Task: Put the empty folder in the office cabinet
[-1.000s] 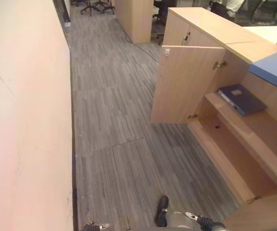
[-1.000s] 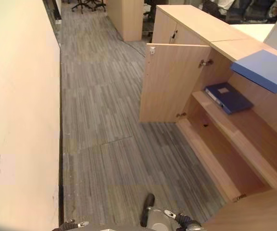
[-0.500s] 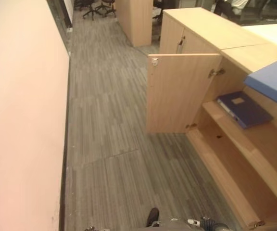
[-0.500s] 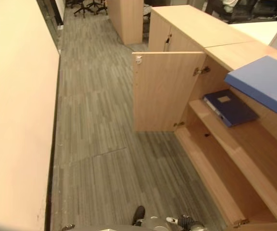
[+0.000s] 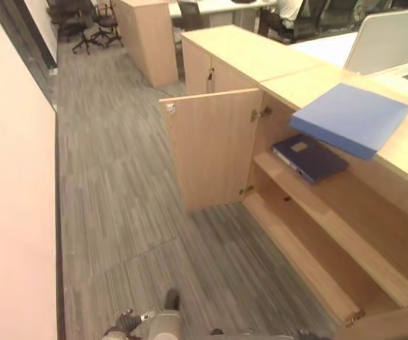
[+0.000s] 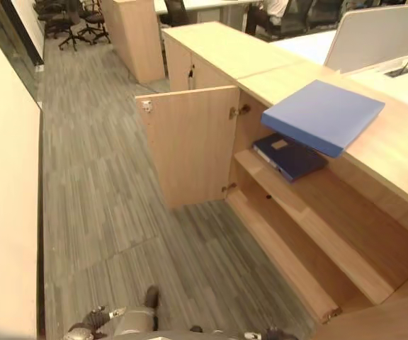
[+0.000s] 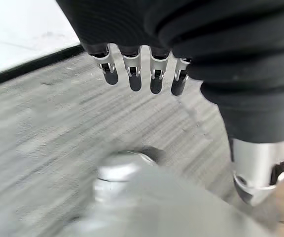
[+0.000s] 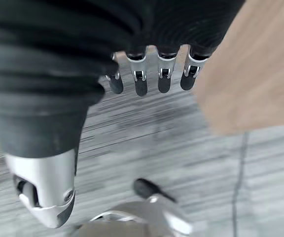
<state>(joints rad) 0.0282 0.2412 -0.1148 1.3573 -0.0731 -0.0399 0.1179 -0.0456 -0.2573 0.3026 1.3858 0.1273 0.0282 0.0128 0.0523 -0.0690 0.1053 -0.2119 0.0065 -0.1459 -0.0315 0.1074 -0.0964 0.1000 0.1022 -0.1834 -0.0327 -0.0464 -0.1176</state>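
A light blue folder (image 5: 350,119) lies flat on top of the wooden office cabinet (image 5: 402,152), overhanging its front edge. Below it a dark blue folder (image 5: 309,159) rests on the cabinet's upper shelf (image 5: 346,209). The cabinet door (image 5: 211,152) stands wide open towards the aisle. My left hand (image 7: 134,75) hangs over the carpet with straight fingers and holds nothing. My right hand (image 8: 139,79) hangs the same way beside a wooden panel, fingers relaxed and empty. Both hands are well away from the folders.
A pale wall (image 5: 13,234) runs along the left of the grey carpet aisle (image 5: 119,198). A closed cabinet (image 5: 211,60) adjoins the open one, another unit (image 5: 147,39) stands further back, with office chairs (image 5: 83,21) and a seated person (image 5: 289,8) beyond.
The camera has swung to the right, so the cabinet sits nearer the middle and the light blue folder is in full view. The folders and door have not moved.
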